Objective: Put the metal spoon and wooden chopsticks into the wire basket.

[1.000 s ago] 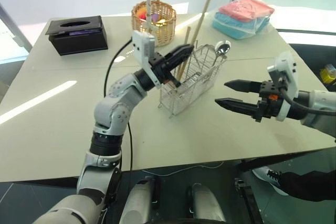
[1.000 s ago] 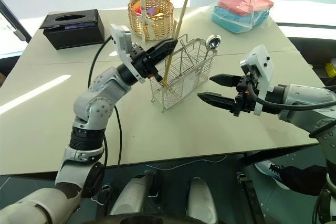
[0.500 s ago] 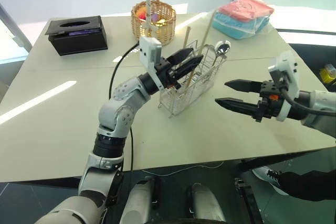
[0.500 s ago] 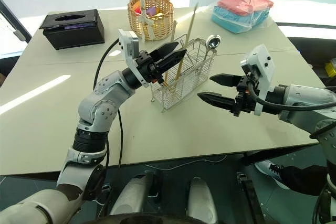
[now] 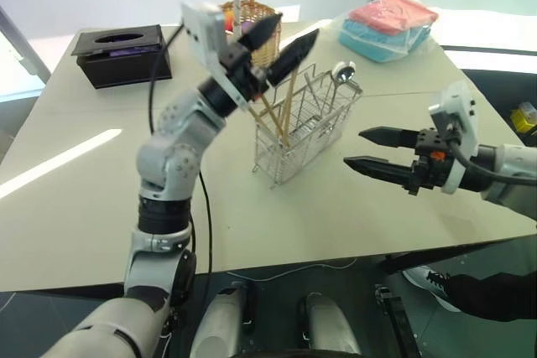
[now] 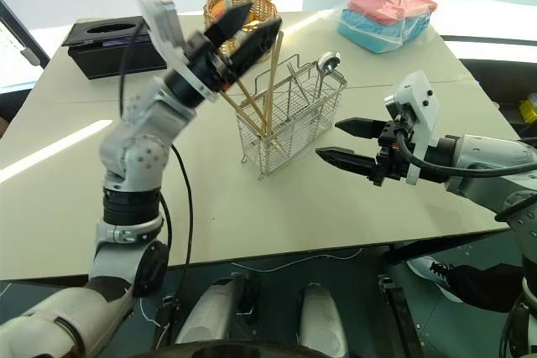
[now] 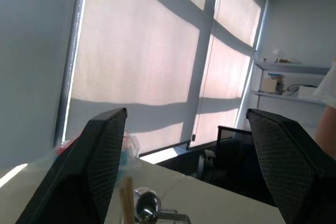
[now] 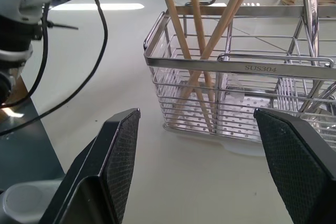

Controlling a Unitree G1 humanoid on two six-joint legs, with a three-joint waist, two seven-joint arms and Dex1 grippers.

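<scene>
The wire basket stands mid-table. The wooden chopsticks lean crossed in its near compartment, their tops rising past the rim. In the far end the metal spoon stands upright, bowl up. My left gripper hangs open above the basket's near end, touching nothing; the left wrist view shows its fingers wide apart with nothing between them. My right gripper is open and empty to the right of the basket, pointing at it, a short gap away. The right wrist view shows the chopsticks inside the basket.
A black tissue box sits at the back left. A round wicker basket stands behind my left gripper. Pink and blue folded cloths lie at the back right. Bare tabletop lies in front of the wire basket.
My left gripper opened and let go of a chopstick, which dropped down into the wire basket. The gripper then rose up and left above the basket. The right arm stayed still.
</scene>
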